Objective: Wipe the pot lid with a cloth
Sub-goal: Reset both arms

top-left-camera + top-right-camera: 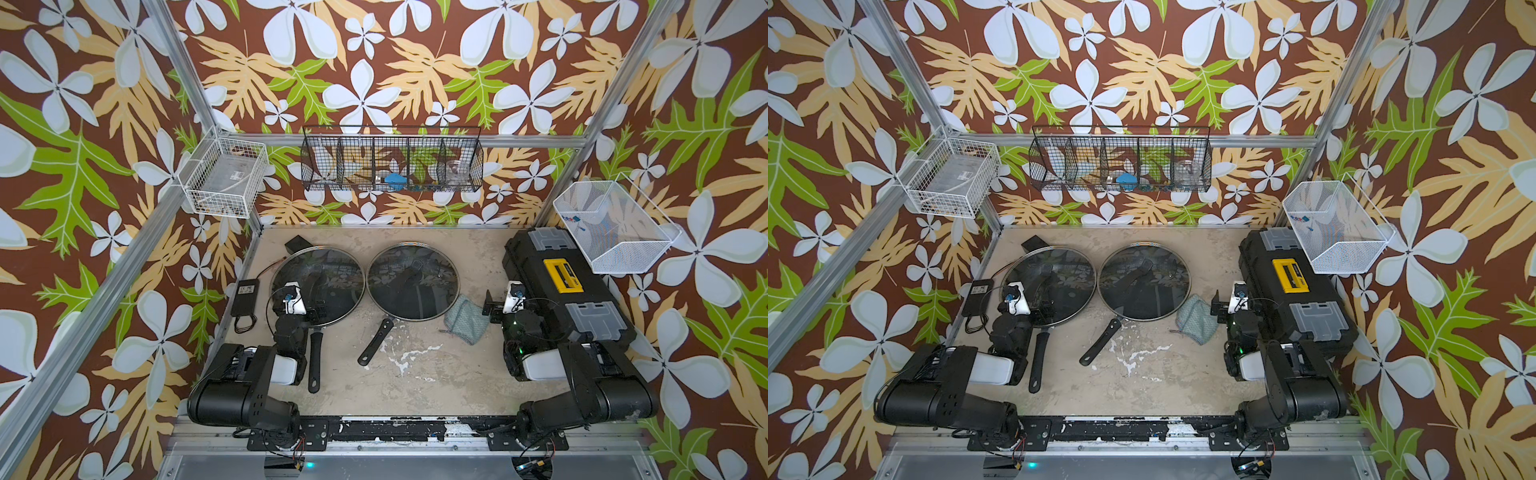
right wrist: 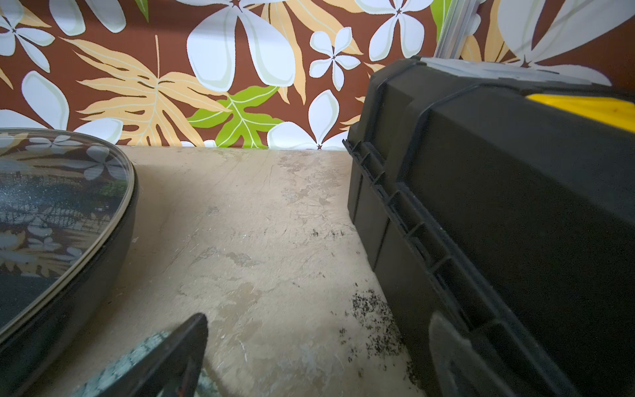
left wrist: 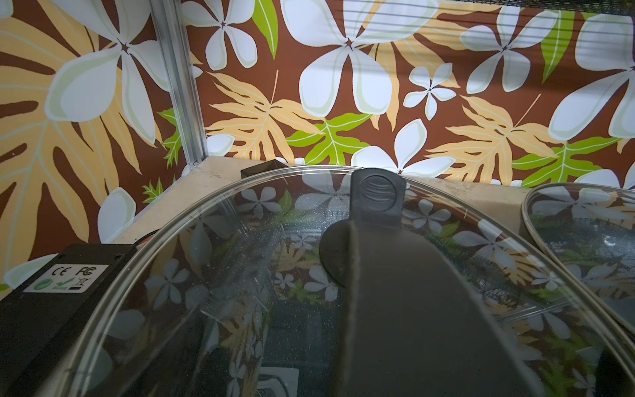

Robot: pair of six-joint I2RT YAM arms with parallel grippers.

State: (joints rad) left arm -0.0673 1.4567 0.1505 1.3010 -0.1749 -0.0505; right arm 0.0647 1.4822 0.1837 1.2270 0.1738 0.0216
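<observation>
Cloth [image 1: 464, 318] lies on the surface [image 1: 415, 374], just beside the rim of the right-hand glass lid [image 1: 412, 281] and between that lid and the right tool [image 1: 503, 306]. Whether it touches the rim cannot be told. It is rumpled into a rounded, lozenge-like patch. Its long axis runs roughly from the back of the surface toward the front, and the front end leans slightly toward the toolbox [image 1: 561, 286].

It looks light, soft and limp, so it will probably bunch and drag rather than slide stiffly. A pinch on a raised fold or on the trimmed edge nearest the right tool seems the best hold. The lid is hard, slick glass resting loose on its pan, so it may shift under a push.

The right tool's jaws stand apart, holding nothing; in the right wrist view one finger [image 2: 171, 354] hangs over the cloth's edge.

The left tool [image 1: 318, 311] hovers over the left-hand lid [image 1: 332, 266]. Its jaws read as spread, with nothing seen clamped.
</observation>
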